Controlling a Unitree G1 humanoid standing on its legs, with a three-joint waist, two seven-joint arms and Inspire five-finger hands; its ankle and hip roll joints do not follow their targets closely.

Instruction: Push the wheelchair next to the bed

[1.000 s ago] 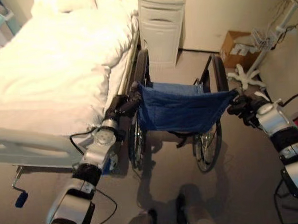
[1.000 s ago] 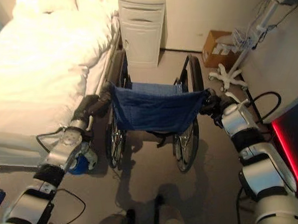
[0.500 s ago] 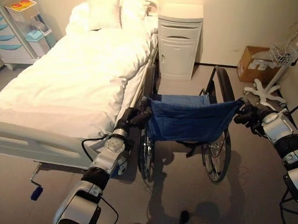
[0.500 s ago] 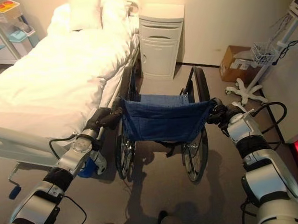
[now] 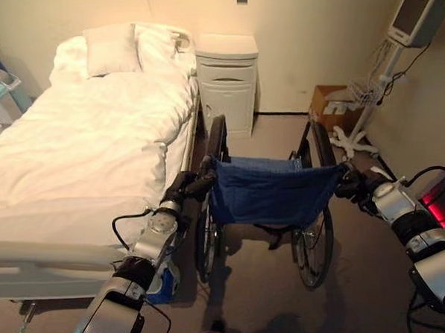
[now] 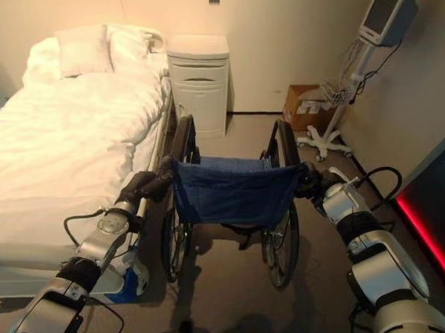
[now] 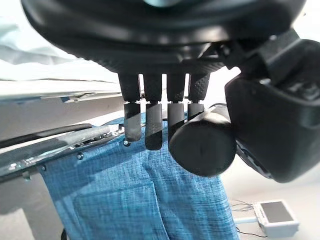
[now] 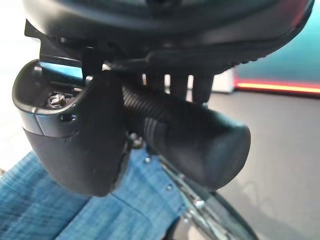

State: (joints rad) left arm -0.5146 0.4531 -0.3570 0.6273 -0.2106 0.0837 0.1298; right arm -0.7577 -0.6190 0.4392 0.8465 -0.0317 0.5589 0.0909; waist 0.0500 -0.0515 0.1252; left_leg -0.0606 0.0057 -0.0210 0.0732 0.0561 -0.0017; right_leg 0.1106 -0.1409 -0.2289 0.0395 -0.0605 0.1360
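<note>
We saw the wheelchair (image 5: pixel 269 201) standing close beside the bed (image 5: pixel 80 159), its left wheel (image 5: pixel 208 234) near the bed frame and its blue backrest (image 5: pixel 272 192) facing us. Our left hand (image 5: pixel 185 186) had its fingers curled round the left push handle (image 7: pixel 202 145). Our right hand (image 5: pixel 352 183) gripped the right push handle (image 8: pixel 200 135) the same way. A white cabinet (image 5: pixel 228 80) stood ahead against the wall.

No text, label, number or sign can be read on anything in these views.
</note>
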